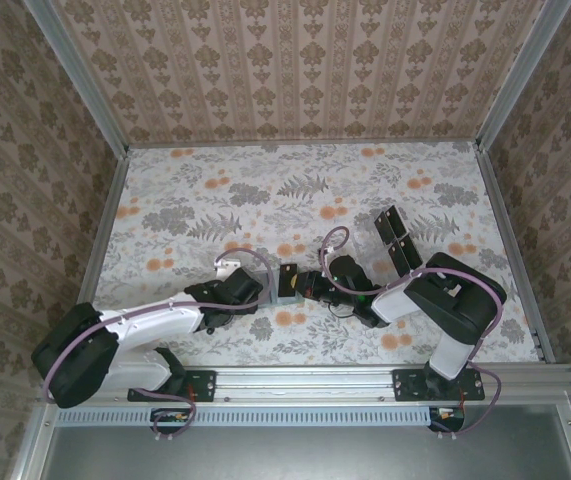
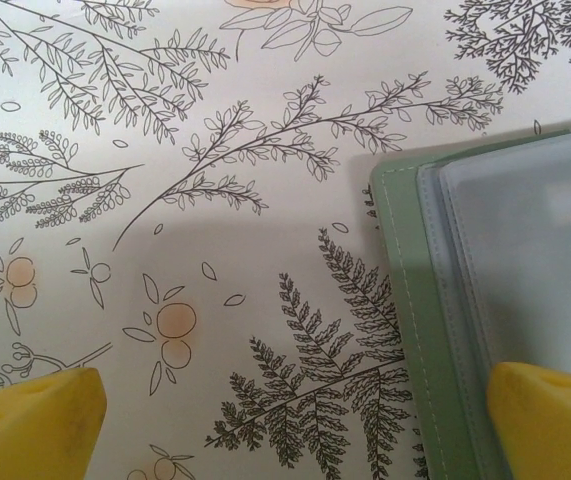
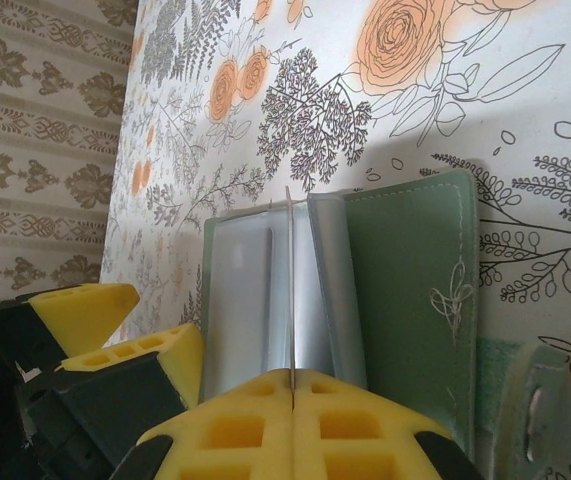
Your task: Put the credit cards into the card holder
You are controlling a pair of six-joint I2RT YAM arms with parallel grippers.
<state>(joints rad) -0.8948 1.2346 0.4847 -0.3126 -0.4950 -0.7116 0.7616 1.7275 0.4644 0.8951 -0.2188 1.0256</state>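
**Right pincer clamped on a card at the open holder**

From above we see both arms meeting mid-tabletop (image 1: pixel 215 200) over the small, flat, pale sage-green soft card holder (image 1: pixel 288 283). The small thin black rectangular credit cards (image 1: pixel 397 240) stand well apart from it, beyond the right arm. At that size we cannot read the fingers.

The right wrist view settles one side. The right pincer (image 3: pixel 292 385) has its yellow fingers together, clamped on one thin card (image 3: pixel 290 280) seen edge-on. The card's far end sits among the clear sleeves (image 3: pixel 240 300) of the holder, which lies open on the floral tabletop.

The left wrist view settles the other. The left pincer (image 2: pixel 295 430) stands wide apart and holds nothing. One yellow fingertip (image 2: pixel 550 420) hangs over the holder's sleeves and the other over bare tabletop. We cannot tell whether either touches.
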